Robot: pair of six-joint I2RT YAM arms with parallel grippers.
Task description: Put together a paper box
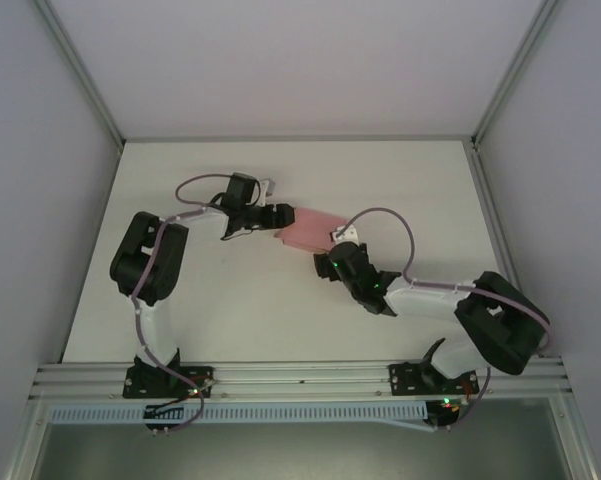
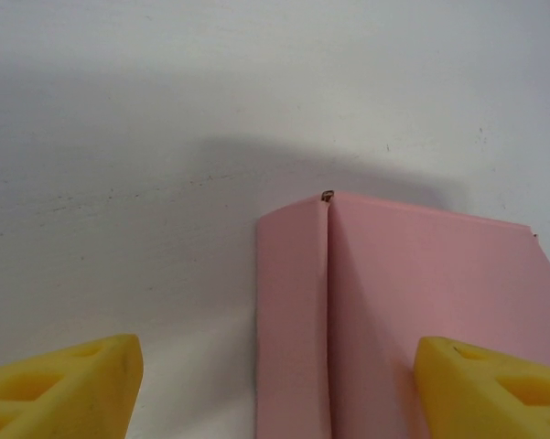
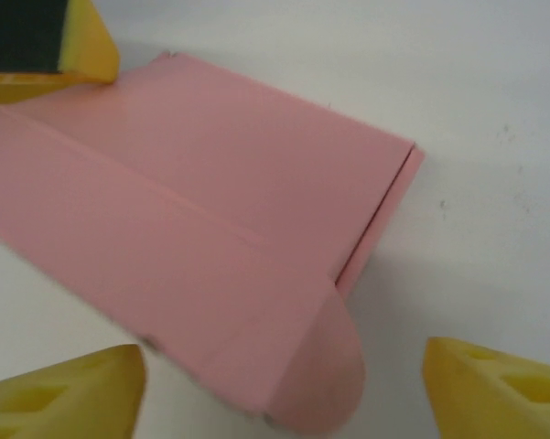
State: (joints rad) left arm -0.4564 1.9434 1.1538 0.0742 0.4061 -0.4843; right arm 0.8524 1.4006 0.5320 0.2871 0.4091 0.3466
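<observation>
The paper box [image 1: 308, 228] is a partly closed pink card box lying on the white table between the two arms. In the left wrist view its folded end [image 2: 393, 311] runs up between two yellow fingers; my left gripper [image 2: 275, 393] is open, astride that end, and its right finger [image 2: 490, 384] overlaps the card. In the right wrist view the box [image 3: 201, 219] lies at a slant, with a rounded flap [image 3: 325, 375] between the spread fingers of my right gripper [image 3: 284, 402]. That gripper is open and touches nothing. From above, the left gripper [image 1: 278, 217] and the right gripper [image 1: 332, 248] meet the box from opposite sides.
A finger of the left gripper [image 3: 46, 41], with its dark pad showing, sits at the box's far corner in the right wrist view. The white table [image 1: 280, 310] is walled on three sides. Metal rails [image 1: 300, 378] run along the near edge.
</observation>
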